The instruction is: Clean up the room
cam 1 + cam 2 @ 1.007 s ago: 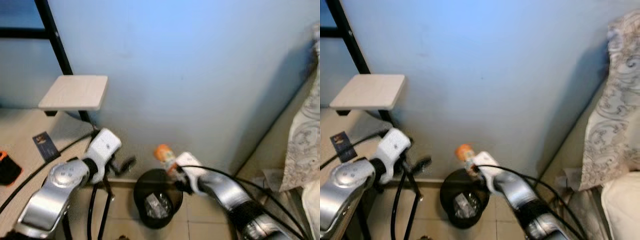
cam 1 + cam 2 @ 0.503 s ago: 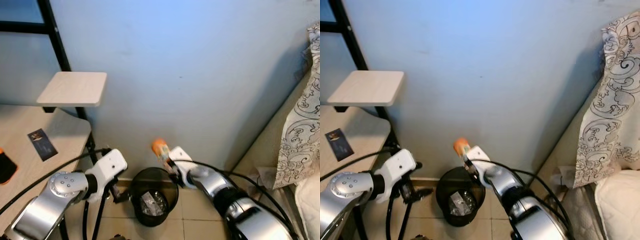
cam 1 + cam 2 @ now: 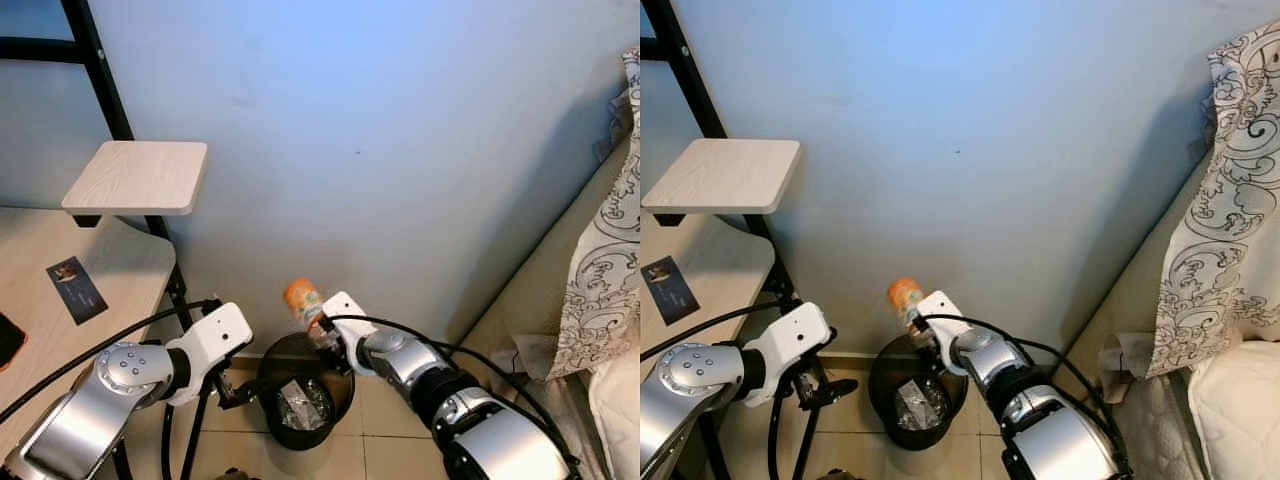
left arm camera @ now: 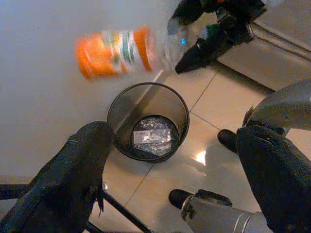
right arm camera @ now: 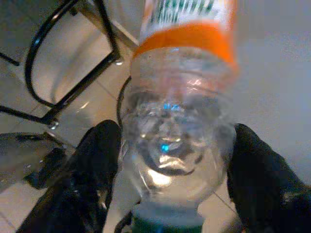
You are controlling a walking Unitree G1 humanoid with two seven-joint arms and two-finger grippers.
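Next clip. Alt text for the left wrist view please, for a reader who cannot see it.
The right gripper holds a clear plastic bottle with an orange label above a round black wire bin that stands on a tiled floor by a pale wall. The left gripper's two black fingers frame the bin, spread wide apart, and crumpled clear plastic lies inside it.

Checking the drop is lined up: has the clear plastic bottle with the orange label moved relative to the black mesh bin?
Yes. The clear orange-labelled plastic bottle, clamped in the right gripper, shifted slightly left along the back rim of the black mesh wastebasket.
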